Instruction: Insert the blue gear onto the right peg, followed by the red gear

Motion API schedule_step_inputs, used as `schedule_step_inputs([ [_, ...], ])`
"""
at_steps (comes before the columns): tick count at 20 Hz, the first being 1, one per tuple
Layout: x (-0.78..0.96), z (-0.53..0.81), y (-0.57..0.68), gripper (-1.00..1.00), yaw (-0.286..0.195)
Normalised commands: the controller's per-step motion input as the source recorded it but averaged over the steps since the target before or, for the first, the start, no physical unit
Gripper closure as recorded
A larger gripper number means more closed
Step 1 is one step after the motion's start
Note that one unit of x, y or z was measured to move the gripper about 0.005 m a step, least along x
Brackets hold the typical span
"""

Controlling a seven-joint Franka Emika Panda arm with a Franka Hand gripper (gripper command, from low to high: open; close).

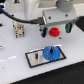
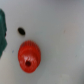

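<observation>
Gripper (image 1: 59, 29): hangs above the red gear; fingers green and wide apart, so the jaws are open.
Red gear (image 1: 54, 33): on the white table (image 1: 15, 55), in plain sight below the gripper in the exterior view; seen whole in the wrist view (image 2: 28, 55), with a dark centre hole.
Blue gear (image 1: 50, 52): lies on the grey plate (image 1: 33, 57), toward the exterior view's right.
Right peg: hidden, presumably under the blue gear; cannot confirm.
Other peg (image 1: 36, 54): thin, barely resolved.
Writing: none legible.
Wrist view only: small dark spot (image 2: 21, 31), unidentified.
</observation>
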Motion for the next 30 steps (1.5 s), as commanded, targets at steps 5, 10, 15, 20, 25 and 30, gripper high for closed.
schedule_step_inputs([
  [5, -0.52, -0.14, 0.34, -1.0, 0.0],
  [10, -0.37, -0.31, 0.25, -1.0, 0.0],
  [15, -0.24, -0.4, 0.18, -1.0, 0.0],
  [20, -0.2, -0.41, 0.16, -1.0, 0.0],
  [25, -0.35, -0.34, -0.04, -1.0, 0.0],
  [30, -0.41, -0.22, -0.13, 1.0, 0.0],
])
